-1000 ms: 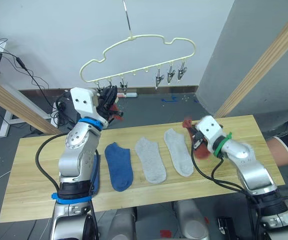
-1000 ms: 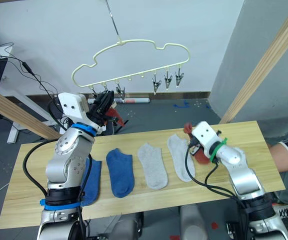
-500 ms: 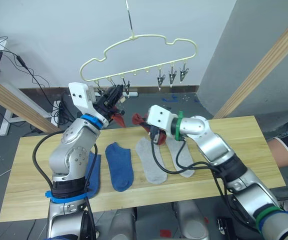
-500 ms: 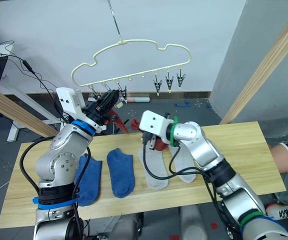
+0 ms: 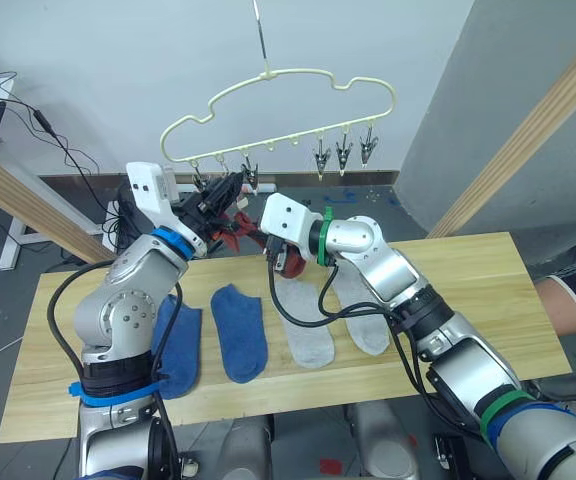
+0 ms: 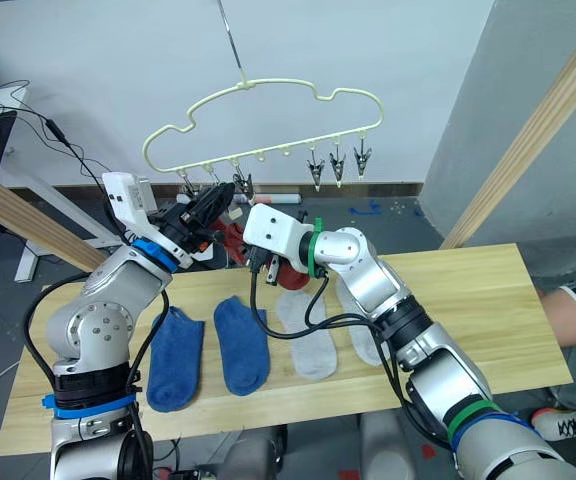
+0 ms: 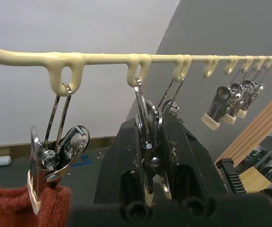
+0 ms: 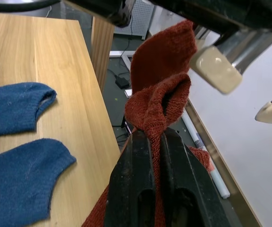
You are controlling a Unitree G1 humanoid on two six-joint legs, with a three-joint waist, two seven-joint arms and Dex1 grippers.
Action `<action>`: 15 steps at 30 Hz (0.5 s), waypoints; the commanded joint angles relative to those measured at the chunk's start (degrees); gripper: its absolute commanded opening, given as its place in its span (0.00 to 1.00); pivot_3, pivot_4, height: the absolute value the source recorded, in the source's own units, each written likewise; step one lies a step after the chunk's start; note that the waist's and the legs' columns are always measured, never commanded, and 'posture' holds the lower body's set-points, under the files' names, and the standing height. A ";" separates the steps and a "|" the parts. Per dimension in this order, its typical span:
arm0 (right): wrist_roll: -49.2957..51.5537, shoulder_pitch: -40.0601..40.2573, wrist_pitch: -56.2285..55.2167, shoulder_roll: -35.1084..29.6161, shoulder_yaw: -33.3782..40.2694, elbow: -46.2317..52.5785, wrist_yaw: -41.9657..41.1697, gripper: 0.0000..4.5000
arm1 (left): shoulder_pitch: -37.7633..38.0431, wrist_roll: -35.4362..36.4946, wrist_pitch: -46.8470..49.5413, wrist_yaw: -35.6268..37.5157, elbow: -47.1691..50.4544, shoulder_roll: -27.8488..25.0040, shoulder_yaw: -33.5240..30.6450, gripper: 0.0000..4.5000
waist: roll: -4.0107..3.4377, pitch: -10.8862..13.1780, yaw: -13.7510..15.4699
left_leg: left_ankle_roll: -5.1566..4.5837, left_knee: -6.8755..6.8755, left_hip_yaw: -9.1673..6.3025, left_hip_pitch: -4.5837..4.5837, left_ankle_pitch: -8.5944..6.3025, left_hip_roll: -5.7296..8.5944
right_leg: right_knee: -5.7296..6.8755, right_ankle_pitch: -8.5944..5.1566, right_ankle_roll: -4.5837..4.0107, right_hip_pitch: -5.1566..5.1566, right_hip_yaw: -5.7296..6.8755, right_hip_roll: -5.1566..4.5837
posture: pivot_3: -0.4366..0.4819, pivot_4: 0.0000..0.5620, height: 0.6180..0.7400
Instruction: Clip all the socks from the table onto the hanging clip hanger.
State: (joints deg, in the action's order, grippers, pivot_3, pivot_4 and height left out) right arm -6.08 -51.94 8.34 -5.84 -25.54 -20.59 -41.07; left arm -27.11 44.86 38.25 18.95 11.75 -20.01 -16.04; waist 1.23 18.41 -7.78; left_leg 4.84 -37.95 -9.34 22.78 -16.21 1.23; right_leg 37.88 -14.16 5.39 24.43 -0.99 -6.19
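Above table point(image 5: 488, 300), right pincer point(image 8: 157, 137) pinches red sock point(image 8: 162, 90) beside clips point(image 7: 148, 127).

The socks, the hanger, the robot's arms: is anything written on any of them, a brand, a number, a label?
None that can be read.
The clip hanger, its clips and the socks on the table are plain.
The red sock in the right gripper bears no tag.
The left gripper, pinching a clip, shows no marking.
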 commanded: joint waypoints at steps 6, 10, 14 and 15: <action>0.03 -3.14 -2.31 1.73 2.51 -0.81 1.67 0.00 | -0.68 1.15 0.09 0.73 2.07 -0.82 -0.71 0.06 | 0.00 0.00 0.00 | 0.02 0.00 0.00 0.00 0.01 0.00 | 0.02 0.00 -0.01 0.01 0.00 0.00 | 0.33 0.54 1.00; -0.04 -2.78 -2.33 1.41 2.73 -0.50 1.25 0.00 | -0.65 0.80 -0.16 0.75 1.88 -1.04 -0.84 0.06 | 0.00 0.00 0.00 | 0.02 0.00 0.00 0.01 0.01 0.00 | 0.02 0.01 -0.01 0.03 0.00 0.00 | 0.33 0.54 1.00; 0.20 -1.22 -1.95 0.17 2.41 1.69 -0.15 0.00 | -0.84 0.70 -0.35 0.60 1.72 -1.12 -0.95 0.06 | 0.00 0.00 0.02 | 0.02 0.00 0.00 0.01 0.01 0.00 | 0.03 0.01 -0.01 0.04 -0.01 0.00 | 0.33 0.54 1.00; 0.30 -0.71 -1.75 -0.19 2.25 2.56 -0.58 0.00 | -0.87 0.69 -0.38 0.59 1.69 -1.15 -0.98 0.06 | 0.00 0.00 0.02 | 0.02 0.00 0.00 0.01 0.01 0.00 | 0.03 0.01 -0.01 0.04 -0.01 0.00 | 0.33 0.54 1.00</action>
State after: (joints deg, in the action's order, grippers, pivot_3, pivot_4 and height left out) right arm -6.03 -52.97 7.08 -5.94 -23.77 -21.42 -40.80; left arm -27.31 45.09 38.48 19.33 11.72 -20.41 -16.04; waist 1.23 18.41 -7.77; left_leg 4.86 -37.95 -9.34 22.79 -16.20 1.23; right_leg 37.91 -14.16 5.38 24.47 -0.99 -6.19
